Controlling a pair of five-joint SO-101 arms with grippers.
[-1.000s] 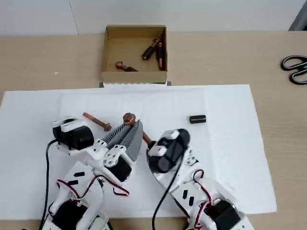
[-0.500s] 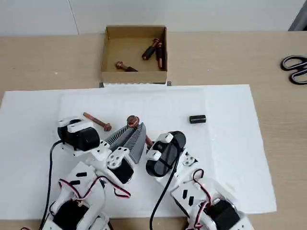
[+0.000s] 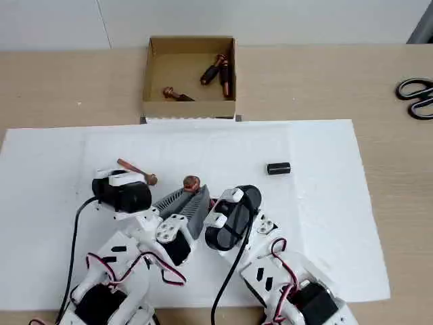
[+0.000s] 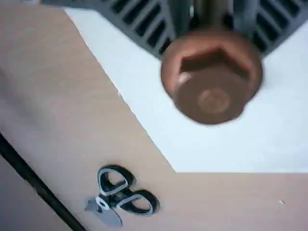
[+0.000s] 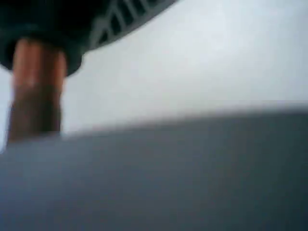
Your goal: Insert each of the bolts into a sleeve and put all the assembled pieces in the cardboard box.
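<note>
Left jaws clamped on copper hex-head bolt [image 3: 191, 181], head toward the cardboard box [image 3: 189, 108], shank angled back at the right arm. Right jaws: can't tell. Black cylindrical sleeve [image 3: 278, 168] lies loose, axis parallel to box front, nearer the right arm.

the open cardboard box [image 3: 172, 64] sat on the table with three copper-and-black assembled pieces [image 3: 212, 70] lying inside. one black sleeve [image 3: 278, 168] lay on its side on the white sheet [image 3: 325, 203]. a loose copper bolt [image 3: 133, 169] lay flat, well apart from it. another bolt [image 3: 191, 182] was clamped in the left gripper [image 3: 194, 191], hex head outward.
</note>
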